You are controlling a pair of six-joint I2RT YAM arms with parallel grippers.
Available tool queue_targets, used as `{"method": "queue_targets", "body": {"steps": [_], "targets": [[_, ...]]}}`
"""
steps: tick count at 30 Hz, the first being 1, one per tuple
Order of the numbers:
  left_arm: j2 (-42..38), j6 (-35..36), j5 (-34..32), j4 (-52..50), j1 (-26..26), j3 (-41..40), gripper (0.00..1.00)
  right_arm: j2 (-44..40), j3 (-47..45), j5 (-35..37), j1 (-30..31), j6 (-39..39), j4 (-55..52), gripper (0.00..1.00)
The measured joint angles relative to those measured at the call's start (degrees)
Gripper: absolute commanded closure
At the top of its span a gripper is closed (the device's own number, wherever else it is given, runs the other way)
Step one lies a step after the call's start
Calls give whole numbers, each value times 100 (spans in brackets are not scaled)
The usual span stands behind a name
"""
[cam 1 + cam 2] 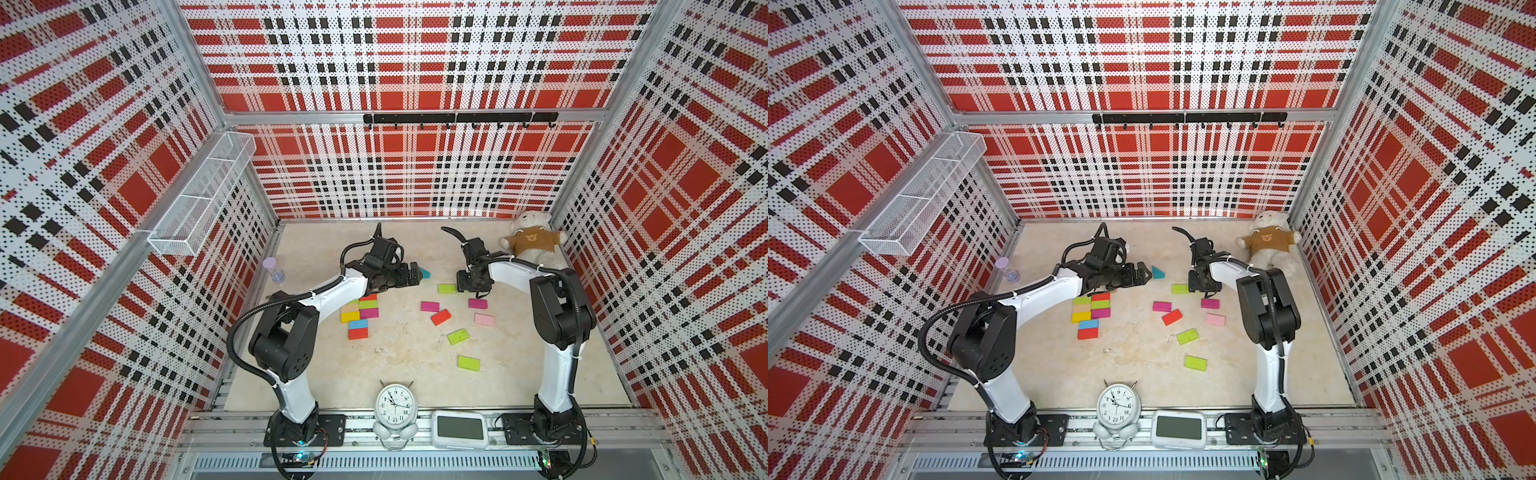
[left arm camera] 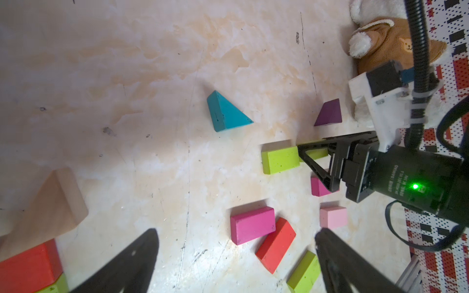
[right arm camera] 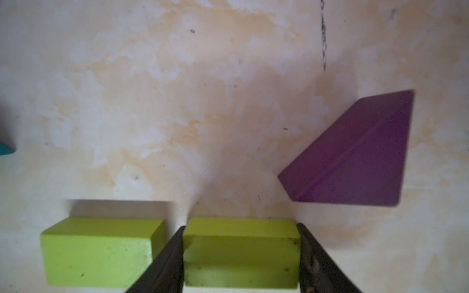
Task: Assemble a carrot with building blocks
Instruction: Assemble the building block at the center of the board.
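teal wedge (image 3: 5, 148): cut off by the right wrist view's edge
purple wedge (image 3: 355, 157): hidden in both top views, behind right arm (image 1: 507, 270)

Left arm (image 1: 332, 286) is stretching forward and inward, wrist tilted halfway down; the left hand (image 1: 415, 275) is holding its fingers spread wide. Right arm (image 1: 513, 270) is folding downward at the wrist; the right hand (image 3: 241, 228) is pointing straight down, pinching a lime block (image 3: 241, 256) between both fingers.
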Motion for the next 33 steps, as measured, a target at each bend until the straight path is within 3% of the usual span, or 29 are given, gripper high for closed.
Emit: {"method": "queue_targets", "body": {"steps": [9,18,25,29,33], "targets": [[13,-2,11,2,-24,17,1,-4,-7,-2,15,9,11,36],[70,-4,57,-4,-131,74,1,-146,-61,-96,42,98,-122,24],[280,-15,79,-9,-240,243,7,-649,-72,-111,31,136,-297,22],[442,-52,90,-39,-330,348,16,-1060,-151,-219,-72,138,-302,27],[669,-96,87,-46,-422,538,33,-1263,-313,-415,-356,151,-258,48]]}}
